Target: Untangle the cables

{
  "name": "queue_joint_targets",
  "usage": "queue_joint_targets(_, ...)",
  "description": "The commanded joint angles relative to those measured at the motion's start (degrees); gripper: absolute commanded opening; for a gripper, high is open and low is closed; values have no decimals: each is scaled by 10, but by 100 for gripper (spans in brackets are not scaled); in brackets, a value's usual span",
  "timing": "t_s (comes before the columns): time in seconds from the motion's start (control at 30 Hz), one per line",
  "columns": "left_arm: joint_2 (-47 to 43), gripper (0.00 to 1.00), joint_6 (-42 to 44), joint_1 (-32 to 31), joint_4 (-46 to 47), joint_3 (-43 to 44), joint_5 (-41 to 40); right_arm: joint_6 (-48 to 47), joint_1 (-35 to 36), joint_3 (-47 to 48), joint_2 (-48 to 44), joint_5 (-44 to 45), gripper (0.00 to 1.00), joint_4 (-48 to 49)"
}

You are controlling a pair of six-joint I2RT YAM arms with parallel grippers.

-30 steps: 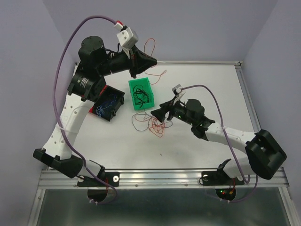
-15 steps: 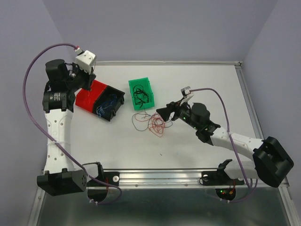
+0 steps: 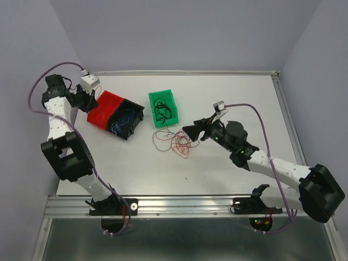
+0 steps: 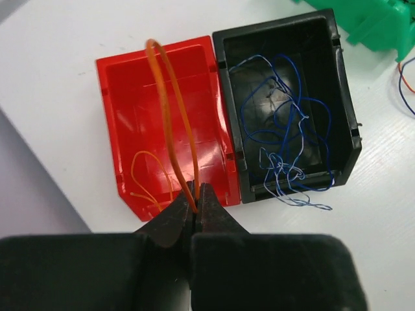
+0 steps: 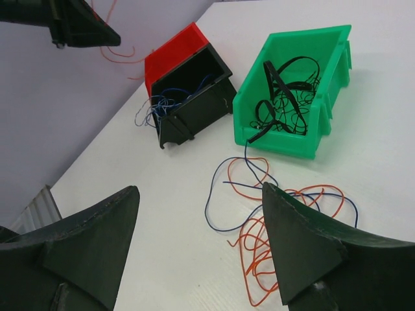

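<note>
swung leftward, the left gripper point(image 4: 196, 202) pinches a thin orange-red wire loop point(image 4: 166, 116) over the open red plastic bin point(image 4: 123, 110), where springy slack could drape the rim on release; the right gripper point(image 5: 201, 191) gapes empty near the loose red-and-blue wire tangle point(image 5: 259, 236).

In the left wrist view the upper edge cuts the green bin point(image 4: 369, 19) down to a corner, and we lose the end of the orange-red cable point(image 4: 172, 116) between the pressed-together tips of the left gripper point(image 4: 196, 194). From the right wrist the black bin point(image 5: 194, 97) hides most of the red bin point(image 5: 174, 55); from above that cable shows as a thin loop beside the left gripper
</note>
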Motion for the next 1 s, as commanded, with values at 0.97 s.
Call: queue_joint_targets(0.97,316,0,-133,-79,70,195,-157,83,3,-28,-98,95,81,-55)
